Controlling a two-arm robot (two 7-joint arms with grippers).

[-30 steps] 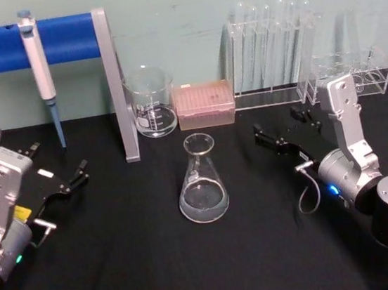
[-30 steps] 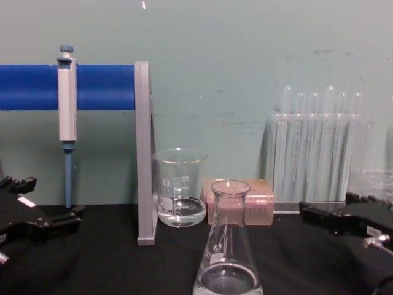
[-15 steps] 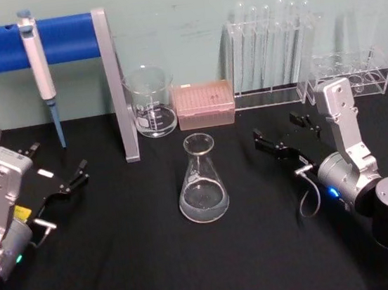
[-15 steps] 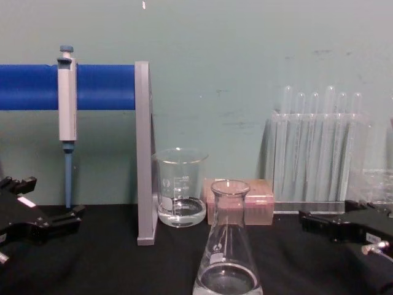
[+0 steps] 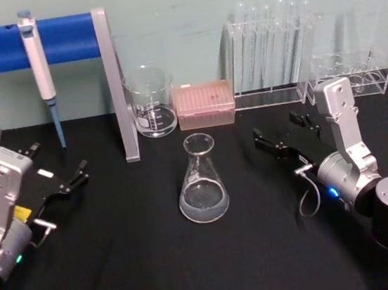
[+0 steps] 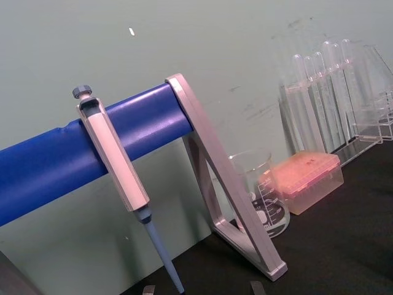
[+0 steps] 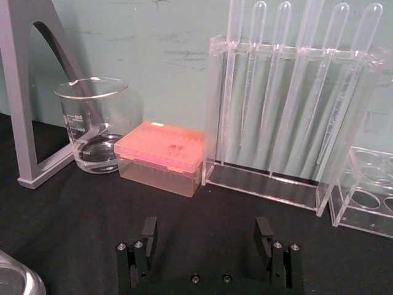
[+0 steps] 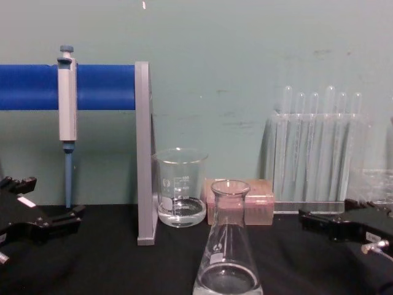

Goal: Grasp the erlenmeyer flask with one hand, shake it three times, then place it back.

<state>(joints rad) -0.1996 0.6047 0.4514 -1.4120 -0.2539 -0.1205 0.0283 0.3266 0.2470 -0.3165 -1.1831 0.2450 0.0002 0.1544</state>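
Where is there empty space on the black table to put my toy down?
Bare black cloth lies in front of the erlenmeyer flask, toward the near edge of the table, between the left gripper and right gripper. It is crowded at the back: beaker, pink box, test tube rack.

Erlenmeyer flask (image 5: 201,179) upright mid-table, right hand (image 5: 282,130) open beside, left hand (image 5: 59,170) apart

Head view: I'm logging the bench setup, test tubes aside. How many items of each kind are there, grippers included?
erlenmeyer flask: 1
beaker: 1
pipette: 1
pink box: 1
clear racks: 2 (tall rack, low rack)
grippers: 2 (left gripper, right gripper)
Total: 8
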